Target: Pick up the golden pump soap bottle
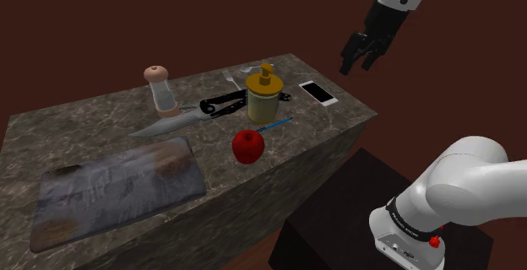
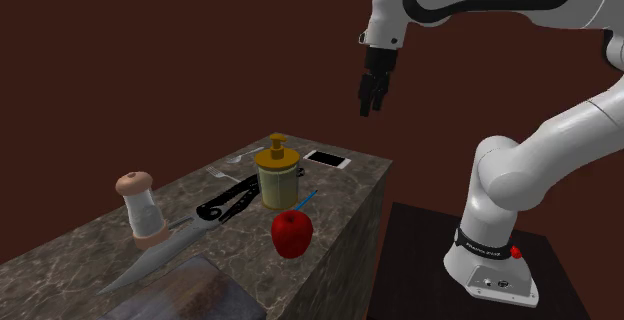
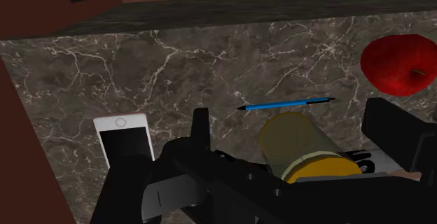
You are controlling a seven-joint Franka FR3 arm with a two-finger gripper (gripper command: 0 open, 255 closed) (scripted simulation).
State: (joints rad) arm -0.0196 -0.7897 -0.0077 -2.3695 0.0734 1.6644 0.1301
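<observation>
In the shoulder view we see the golden pump soap bottle (image 1: 263, 95) standing upright on the marble counter (image 1: 76, 133), near the middle of the view. A black-handled knife lies against its left side, its blade pointing past the front of a pepper grinder (image 1: 161, 89). A fork (image 1: 230, 78) lies behind the bottle, a white phone (image 1: 319, 92) to its right, and a blue pen (image 1: 274, 124) and a red apple (image 1: 247, 145) in front. A dark board (image 1: 118, 188) lies well apart at the left. The gripper (image 1: 359, 60) hangs in the air above the counter's right end, touching nothing.

In the second exterior view the gripper (image 2: 371, 105) points down, high above the phone (image 2: 328, 158) and clear of the bottle (image 2: 277, 176).

In the wrist view the fingers (image 3: 200, 124) stand wide apart and hold nothing. Below them, the bottle (image 3: 301, 145) shows between the phone (image 3: 126, 142) and the apple (image 3: 399, 63), the pen (image 3: 287, 104) just beyond it.
</observation>
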